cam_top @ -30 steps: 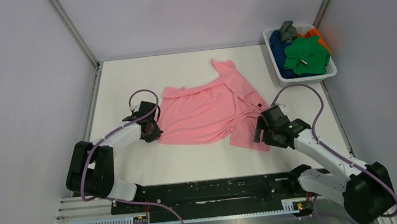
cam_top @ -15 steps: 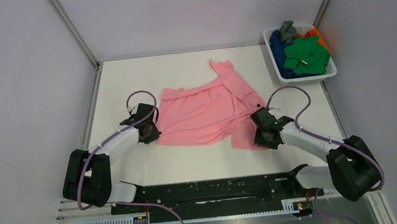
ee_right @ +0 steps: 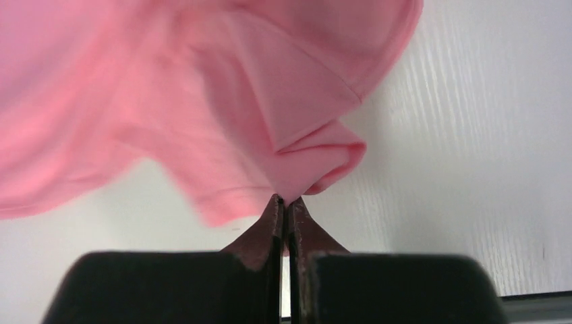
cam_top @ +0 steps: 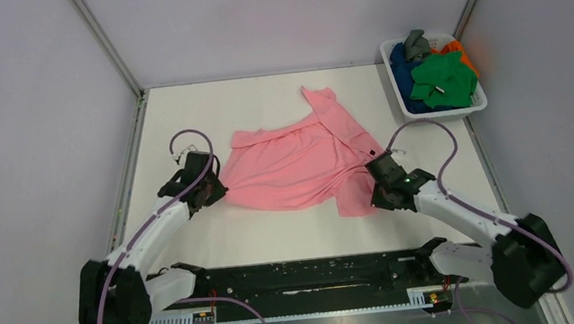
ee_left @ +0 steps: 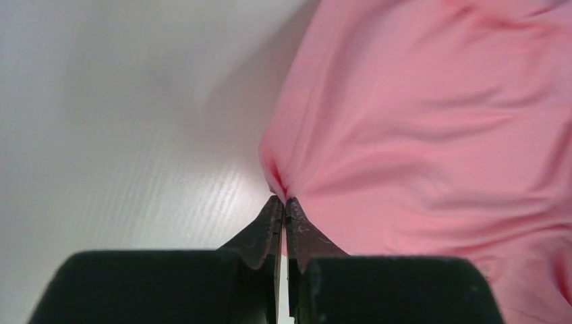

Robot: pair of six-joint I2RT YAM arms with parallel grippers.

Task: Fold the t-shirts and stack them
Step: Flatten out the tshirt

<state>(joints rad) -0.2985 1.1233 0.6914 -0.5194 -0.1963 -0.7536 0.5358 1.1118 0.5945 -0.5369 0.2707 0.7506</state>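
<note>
A light pink t-shirt [cam_top: 300,161] lies rumpled in the middle of the white table, one part reaching up toward the back. My left gripper [cam_top: 214,191] is shut on the shirt's left edge; in the left wrist view the cloth [ee_left: 418,128] bunches into a pinch at the closed gripper tips [ee_left: 283,201]. My right gripper [cam_top: 379,194] is shut on the shirt's near right corner. In the right wrist view a fold of pink cloth [ee_right: 297,115] is pinched at the gripper tips [ee_right: 284,200]. More t-shirts, green [cam_top: 443,79], dark blue, orange and grey, are heaped in the basket.
A white slatted basket [cam_top: 399,91] stands at the back right corner of the table. Grey walls with metal corner posts close in the back and both sides. The black rail [cam_top: 311,275] carrying the arm bases runs along the near edge.
My right gripper moved in to the shirt's near right corner and closed on it. The left gripper, shut on the left edge throughout, rose, lifting that edge.
</note>
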